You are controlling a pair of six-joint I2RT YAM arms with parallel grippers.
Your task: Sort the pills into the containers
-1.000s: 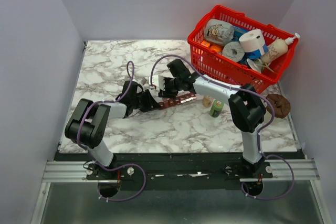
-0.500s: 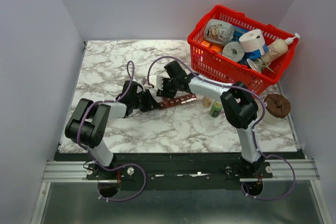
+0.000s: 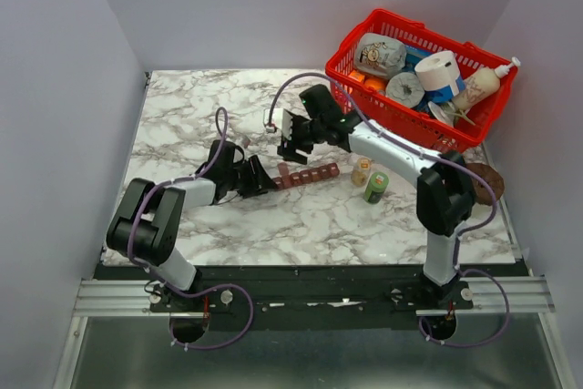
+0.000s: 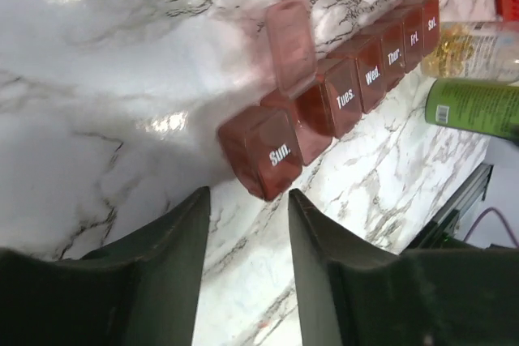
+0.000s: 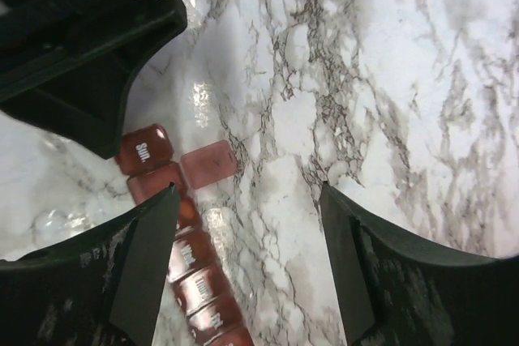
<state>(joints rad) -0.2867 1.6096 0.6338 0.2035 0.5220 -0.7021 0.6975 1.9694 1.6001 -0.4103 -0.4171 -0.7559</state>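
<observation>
**Red-brown organiser strip [image 3: 308, 174] lies loose on the marble table [image 3: 182, 125]**

Nearest, the left gripper [image 4: 250, 200] is spread and grips nothing, its tips just short of the strip's end marked "Sun." The next lid stands flipped up. Then "Tues.", "Wed.", "Thur.", "Fri." and "Sat." run toward 3 o'clock. Near that end stand a green bottle [image 3: 375, 187] and a clear bottle [image 3: 362, 170] of yellow pills [image 4: 456, 44], their labels unreadable. At 12 o'clock of the strip the right gripper [image 3: 291, 145] hovers, fingers parted around nothing. A red basket [image 3: 392, 120] fills the 1 o'clock corner. The broadest marble lies toward 10 o'clock.
</observation>
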